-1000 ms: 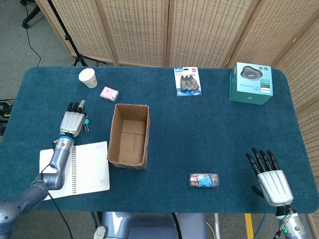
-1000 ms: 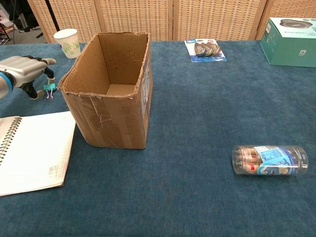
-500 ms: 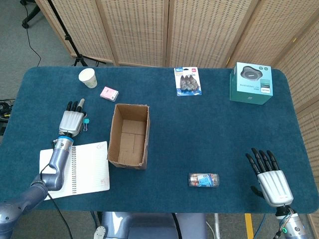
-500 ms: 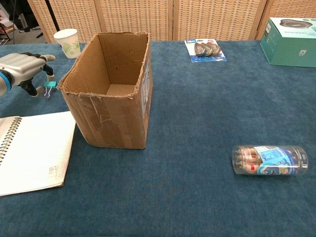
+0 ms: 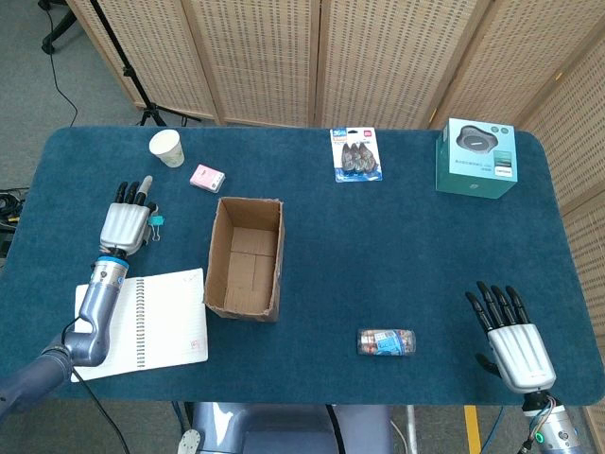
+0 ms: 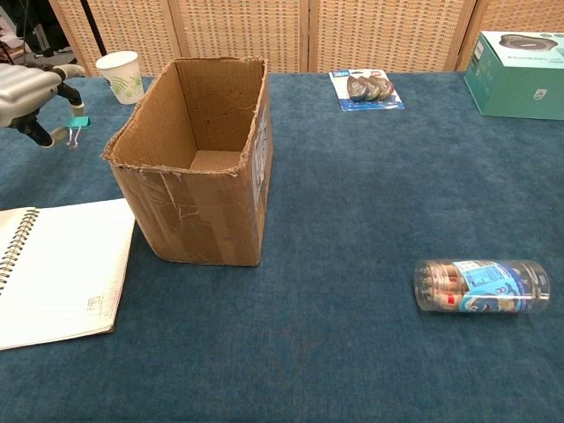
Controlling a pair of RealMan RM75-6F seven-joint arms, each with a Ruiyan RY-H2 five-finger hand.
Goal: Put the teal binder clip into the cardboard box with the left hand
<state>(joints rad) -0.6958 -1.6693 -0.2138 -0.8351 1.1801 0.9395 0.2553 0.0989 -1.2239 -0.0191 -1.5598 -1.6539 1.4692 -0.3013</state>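
Observation:
The teal binder clip (image 5: 155,223) (image 6: 77,126) hangs pinched in the fingers of my left hand (image 5: 126,223) (image 6: 28,86), lifted off the blue table to the left of the cardboard box. The open-topped box (image 5: 246,257) (image 6: 194,167) stands upright with nothing inside it. The clip is level with the box's far left corner, a short gap away from its wall. My right hand (image 5: 510,340) rests open with its fingers spread near the table's front right edge; the chest view does not show it.
An open spiral notebook (image 5: 142,322) (image 6: 53,273) lies front left of the box. A paper cup (image 5: 167,148) (image 6: 119,75) and pink pack (image 5: 207,178) sit behind the left hand. A blister pack (image 5: 356,154), teal carton (image 5: 478,158) and clear tube (image 5: 386,341) lie to the right.
My left hand has risen with the clip, which has left the table. The right hand has stayed still.

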